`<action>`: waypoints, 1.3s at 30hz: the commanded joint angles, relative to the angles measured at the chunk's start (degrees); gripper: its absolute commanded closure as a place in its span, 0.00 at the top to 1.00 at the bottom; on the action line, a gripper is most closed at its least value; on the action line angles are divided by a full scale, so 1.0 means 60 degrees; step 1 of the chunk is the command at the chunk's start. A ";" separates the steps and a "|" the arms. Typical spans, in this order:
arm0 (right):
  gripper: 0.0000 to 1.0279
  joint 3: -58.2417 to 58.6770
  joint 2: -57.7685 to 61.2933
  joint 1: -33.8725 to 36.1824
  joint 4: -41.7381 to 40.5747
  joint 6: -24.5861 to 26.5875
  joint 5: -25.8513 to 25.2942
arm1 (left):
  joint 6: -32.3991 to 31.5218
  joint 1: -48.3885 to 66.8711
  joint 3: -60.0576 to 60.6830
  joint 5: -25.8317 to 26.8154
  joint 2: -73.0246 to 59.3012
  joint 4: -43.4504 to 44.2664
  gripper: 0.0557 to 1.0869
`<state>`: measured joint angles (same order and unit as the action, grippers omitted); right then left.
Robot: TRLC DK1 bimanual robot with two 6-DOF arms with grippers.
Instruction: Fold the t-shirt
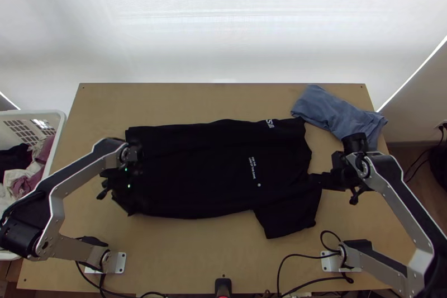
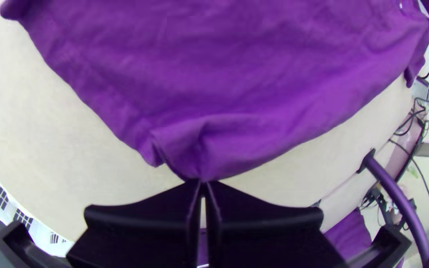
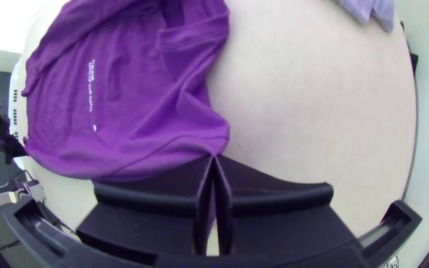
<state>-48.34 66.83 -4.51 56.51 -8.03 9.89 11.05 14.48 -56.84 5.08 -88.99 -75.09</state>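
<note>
A black t-shirt [image 1: 195, 172] lies lengthwise across the table, its far side turned over and one sleeve pointing to the near edge; it looks purple in the wrist views. My left gripper [image 1: 124, 186] is at the shirt's left end; in the left wrist view the left gripper [image 2: 203, 182] is shut on a corner of the shirt [image 2: 234, 84]. At the shirt's right end is my right gripper [image 1: 321, 180]. The right wrist view has the right gripper [image 3: 214, 158] shut on the fabric's edge near the sleeve, with creases running from there into the shirt [image 3: 125, 99].
A blue-grey folded cloth [image 1: 335, 112] lies at the table's far right corner, close to the right arm. Left of the table stands a white basket [image 1: 58, 124] with clothes in it. Cables and a small black device [image 1: 223, 285] are at the near edge. Bare wood [image 1: 184, 253] borders the shirt's near side.
</note>
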 commanded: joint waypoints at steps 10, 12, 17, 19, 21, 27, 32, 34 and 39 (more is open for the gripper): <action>0.03 -0.1627 -0.0181 -0.0171 -0.0161 0.0152 0.0095 | -0.0684 -0.1110 -0.1206 0.0427 0.0491 0.0093 0.04; 0.03 -0.1802 0.0068 -0.0185 -0.0249 0.0064 0.0109 | -0.0714 -0.1520 -0.1367 0.0457 0.0432 0.0196 0.04; 0.03 -0.2110 0.0713 -0.0302 -0.0688 -0.0214 0.0124 | -0.0860 -0.2296 -0.1718 0.0457 0.0388 0.0650 0.04; 0.03 -0.2227 0.0932 -0.0449 -0.0878 -0.0390 0.0124 | -0.1050 -0.2618 -0.1894 0.0457 0.0301 0.0884 0.04; 0.03 -0.2403 0.1167 -0.0508 -0.1025 -0.0463 0.0124 | -0.1153 -0.2765 -0.2055 0.0442 0.0227 0.0987 0.04; 0.03 -0.3252 0.2192 -0.0610 -0.1523 -0.0946 0.0124 | -0.1461 -0.2882 -0.2568 0.0442 0.0125 0.1250 0.04; 0.03 -0.4190 0.3218 -0.0625 -0.1728 -0.1137 0.0124 | -0.1856 -0.2882 -0.3242 0.0398 -0.0241 0.1426 0.04; 0.03 -0.4512 0.3584 -0.0595 -0.1831 -0.1210 0.0124 | -0.1973 -0.2882 -0.3549 0.0369 -0.0417 0.1426 0.04; 0.03 -0.5245 0.4477 -0.0566 -0.2050 -0.1357 0.0109 | -0.2266 -0.2911 -0.4472 0.0266 -0.0959 0.1499 0.04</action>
<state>-76.69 90.87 -7.88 45.21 -14.81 10.55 -0.67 -2.37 -80.01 7.38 -92.49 -66.46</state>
